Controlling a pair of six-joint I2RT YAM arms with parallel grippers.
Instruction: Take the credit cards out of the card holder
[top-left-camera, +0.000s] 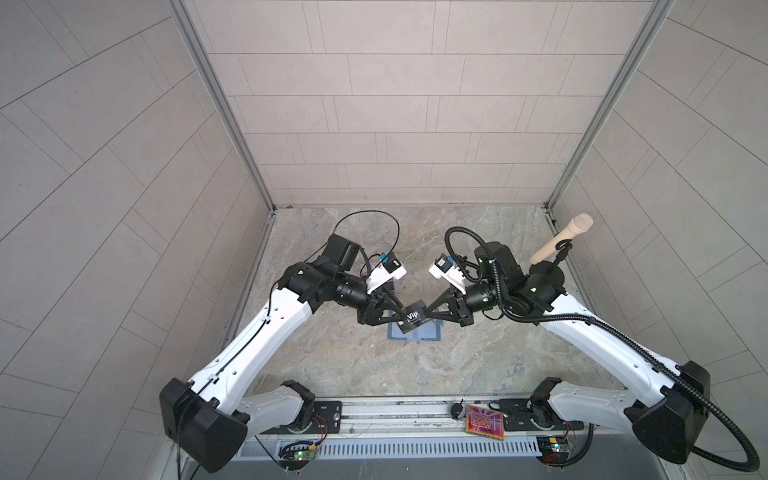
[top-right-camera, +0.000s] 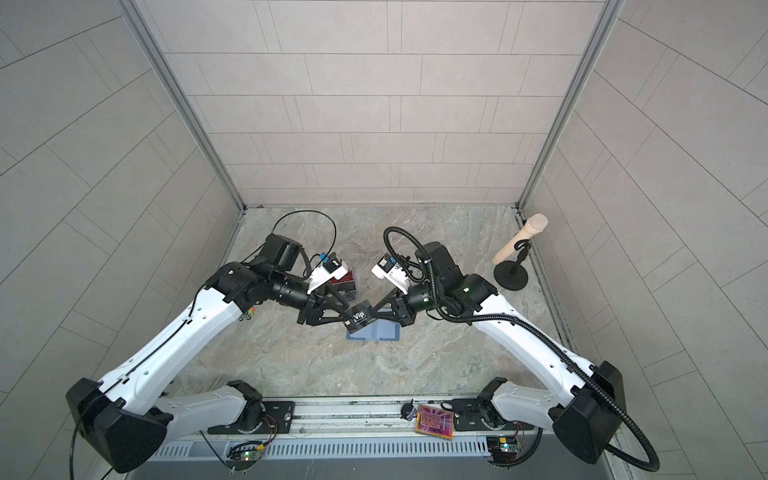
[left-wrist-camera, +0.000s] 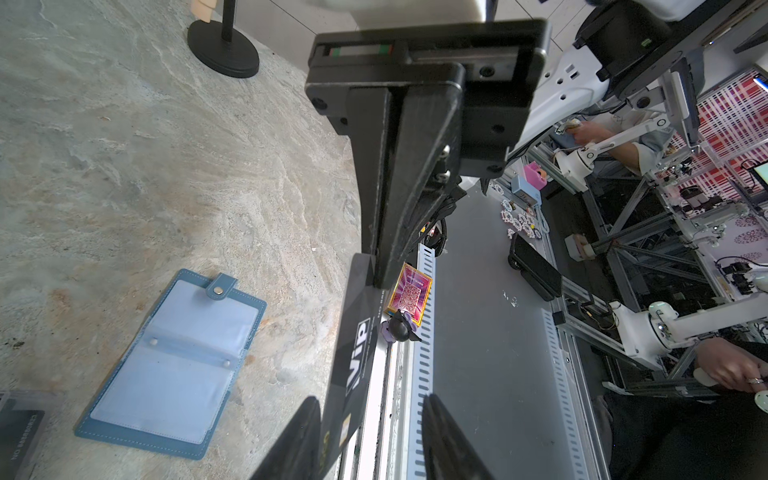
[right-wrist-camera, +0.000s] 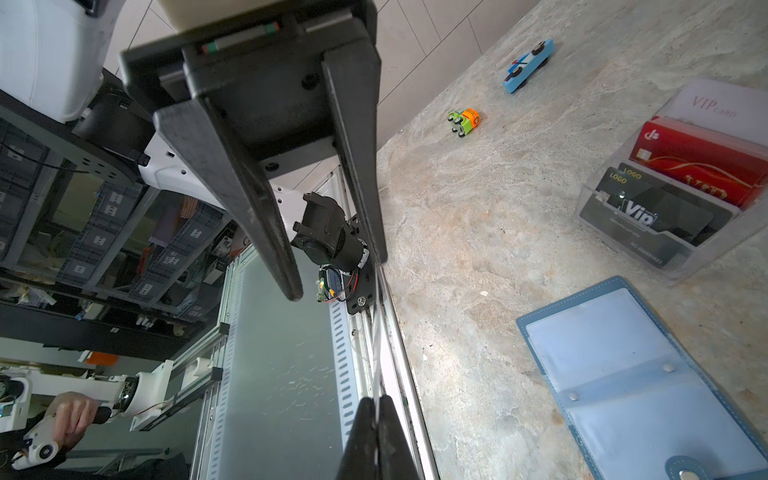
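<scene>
Mid-frame, right fingers (top-left-camera: 430, 315) pinch the card (top-left-camera: 414, 318) by one edge; left fingers (top-left-camera: 404, 316) gape round the other. Holder (top-left-camera: 420, 335) lies beneath, with wide table (top-left-camera: 374, 374) around.

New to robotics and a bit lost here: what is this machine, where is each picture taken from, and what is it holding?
Two robot arms share a stone-look table. Two pictures look down from overhead; two come from cameras on the wrists. An open blue card holder lies flat, and its visible sleeves look empty. Above it the right tool pinches a black Vip card, while the left tool has its jaws open around the card's other end. A clear stand nearby holds more cards.
</scene>
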